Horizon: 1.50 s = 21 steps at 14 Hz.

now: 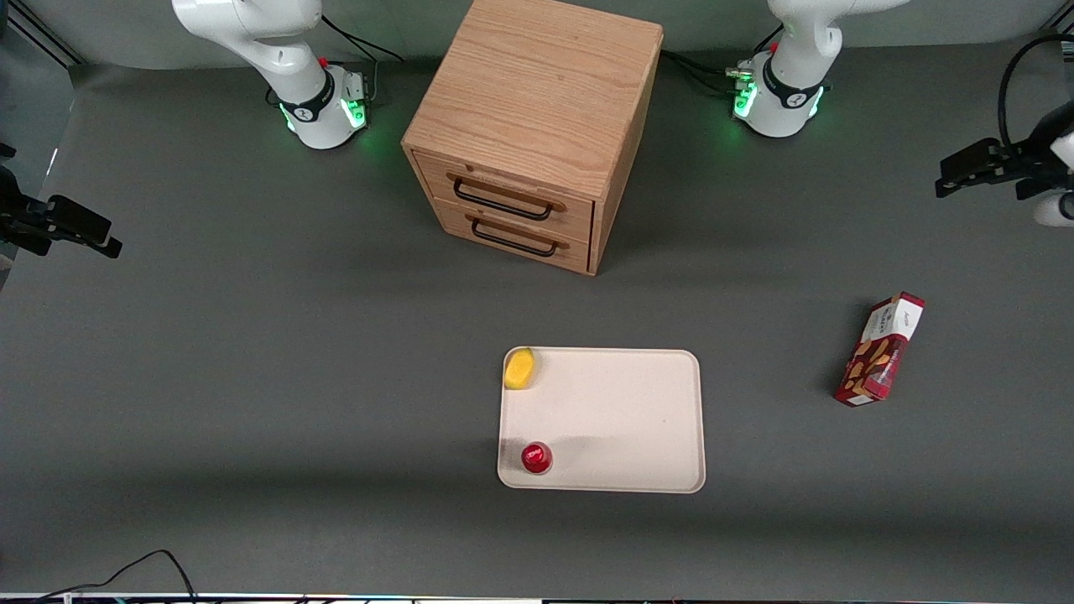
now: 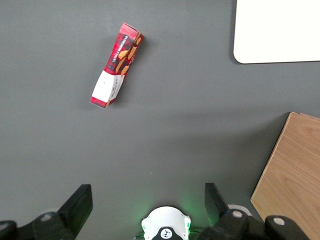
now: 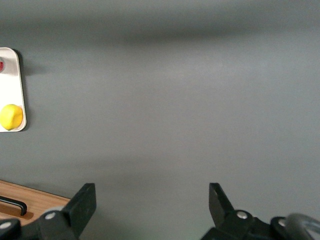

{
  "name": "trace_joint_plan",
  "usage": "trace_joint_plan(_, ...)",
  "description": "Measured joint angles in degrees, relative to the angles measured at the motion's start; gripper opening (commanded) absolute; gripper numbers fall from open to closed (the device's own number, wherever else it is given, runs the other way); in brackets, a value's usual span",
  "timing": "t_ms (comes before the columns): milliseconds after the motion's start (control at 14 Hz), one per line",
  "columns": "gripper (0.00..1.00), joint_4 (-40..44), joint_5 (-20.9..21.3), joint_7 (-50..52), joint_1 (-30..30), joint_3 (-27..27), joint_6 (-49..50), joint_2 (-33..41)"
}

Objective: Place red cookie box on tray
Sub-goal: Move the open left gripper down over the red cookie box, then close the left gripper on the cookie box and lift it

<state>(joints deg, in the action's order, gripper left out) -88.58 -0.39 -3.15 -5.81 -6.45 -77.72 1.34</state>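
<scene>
**Cookie box waits on the table, tray sits apart**

Here we are, and the red cookie box lies flat on the dark grey table, out toward the working arm's end and well apart from the tray. It rests at a slant, its white label end pointing away from the front camera and its dark-red, cookie-printed end nearer to it. Nothing touches it.

The left gripper hangs high above the table at the working arm's end, farther from the front camera than the box. The wrist camera looks straight down past it: two black fingers stand spread wide with a white, green-lit robot base showing between them, holding nothing. The box lies clear of them in that view, and a rounded corner of the tray shows too.

On to the tray itself: beige, flat, low-rimmed, lying near the middle of the table. A yellow lemon sits at one corner, touching the rim, and a small round red can stands in the neighbouring corner, nearer the front camera. The rest of the tray's surface is bare.

Farther from the camera than the tray stands a wooden drawer cabinet, two drawers, both closed, with black handles.
</scene>
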Motion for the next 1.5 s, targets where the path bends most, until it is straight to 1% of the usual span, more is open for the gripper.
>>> trace_joint_plan(286, 1.0, -0.1, 0.3, 0.0, 0.0, -0.1, 0.1, -0.5)
trace_joint_plan(429, 1.0, -0.3, 1.3, -1.1, -0.1, 1.2, 0.2, -0.8)
trace_joint_plan(571, 1.0, -1.4, 4.4, -10.4, -0.3, 4.0, -0.9, -2.2)
trace_joint_plan(714, 1.0, -4.1, 5.2, -20.2, -0.5, 7.1, -6.7, -5.2)
trace_joint_plan(786, 1.0, -6.5, 5.2, -24.0, -0.7, 8.3, -11.6, -7.0)
trace_joint_plan(929, 1.0, -13.8, 4.6, -27.7, -1.0, 9.1, -24.9, -11.0)
trace_joint_plan(1000, 0.74, -17.8, 3.9, -28.6, -1.0, 9.0, -32.4, -13.0)
trace_joint_plan(1071, 0.12, -21.4, 3.4, -29.0, -0.9, 8.9, -39.5, -15.3)
trace_joint_plan(1143, 0.0, -24.0, 3.1, -29.3, -0.9, 8.7, -45.4, -17.5)
trace_joint_plan(1286, 0.0, -26.4, 2.9, -29.8, -0.9, 8.6, -53.3, -21.5)
trace_joint_plan(1500, 0.0, -26.4, 1.8, -30.7, -0.9, 8.6, -57.7, -24.6)
